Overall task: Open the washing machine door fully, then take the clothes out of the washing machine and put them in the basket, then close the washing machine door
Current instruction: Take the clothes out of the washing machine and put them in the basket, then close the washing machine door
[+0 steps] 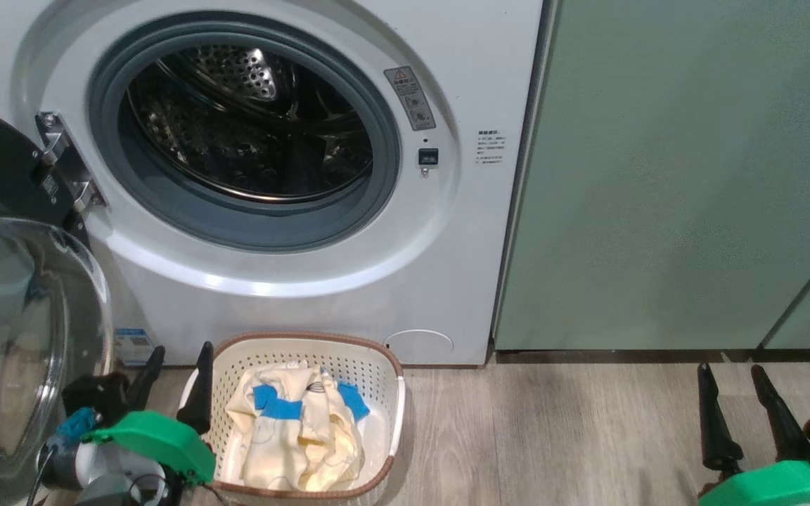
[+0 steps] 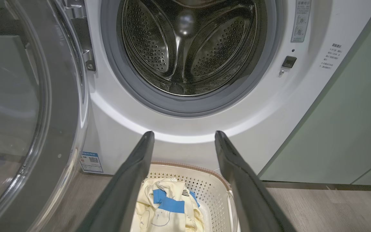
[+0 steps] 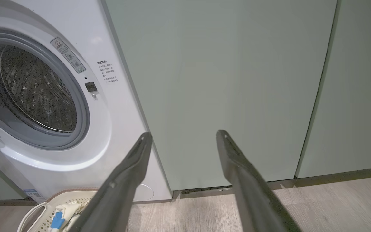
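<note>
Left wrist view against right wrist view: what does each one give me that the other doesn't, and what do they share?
Left wrist view: the left gripper, open, aimed at the machine's lower front; the washing machine door standing wide open, glass bowl close by; the drum seen straight on to its back wall.
Right wrist view: the right gripper, open; the seam between two fronts of the pale green cabinets; the round cover at the machine's foot.
Both: the washing machine, no cloth seen in its drum, the clothes lying in the basket, the cabinets, the floor.
</note>
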### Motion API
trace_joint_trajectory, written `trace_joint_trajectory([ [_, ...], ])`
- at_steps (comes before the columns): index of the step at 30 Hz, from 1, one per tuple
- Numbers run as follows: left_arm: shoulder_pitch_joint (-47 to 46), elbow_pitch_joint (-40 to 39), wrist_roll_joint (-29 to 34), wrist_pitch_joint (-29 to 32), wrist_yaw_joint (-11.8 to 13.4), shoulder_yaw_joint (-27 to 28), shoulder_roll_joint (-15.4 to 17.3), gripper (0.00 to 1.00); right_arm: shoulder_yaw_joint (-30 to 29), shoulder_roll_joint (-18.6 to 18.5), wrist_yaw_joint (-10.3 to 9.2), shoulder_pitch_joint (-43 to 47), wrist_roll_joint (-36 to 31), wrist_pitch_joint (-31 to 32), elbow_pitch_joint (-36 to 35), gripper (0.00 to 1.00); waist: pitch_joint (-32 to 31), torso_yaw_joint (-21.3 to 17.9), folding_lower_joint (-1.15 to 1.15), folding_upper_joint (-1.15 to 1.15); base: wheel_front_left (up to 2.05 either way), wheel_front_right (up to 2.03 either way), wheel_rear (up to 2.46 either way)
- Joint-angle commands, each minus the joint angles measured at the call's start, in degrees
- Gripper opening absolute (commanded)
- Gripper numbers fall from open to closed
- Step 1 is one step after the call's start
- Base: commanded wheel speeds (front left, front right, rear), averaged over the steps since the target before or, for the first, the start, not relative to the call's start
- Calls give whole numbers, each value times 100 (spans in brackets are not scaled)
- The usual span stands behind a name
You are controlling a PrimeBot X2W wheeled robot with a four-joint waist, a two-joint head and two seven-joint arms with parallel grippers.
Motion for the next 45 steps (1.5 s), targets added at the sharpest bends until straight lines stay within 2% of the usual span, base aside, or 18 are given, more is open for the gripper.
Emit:
trace_joint_trajectory([
  [1,-186,-180,42,-61,-2,226,120,100,139,-124,1,-197,-31,-55,-185,100,0,1,0,0,0,0,0],
  [18,-161,-269,7,-61,-7,193,128,100,129,-141,1,-189,-17,-55,-158,100,-22,27,0,0,-17,15,1],
  [35,-149,-288,-86,-61,-7,161,125,100,139,-147,1,-167,-15,-55,-154,100,-36,68,0,0,-169,155,14],
  [45,-129,-316,-122,-61,-7,177,122,100,130,-147,1,-143,-7,-55,-161,100,-43,117,0,0,-68,68,0],
])
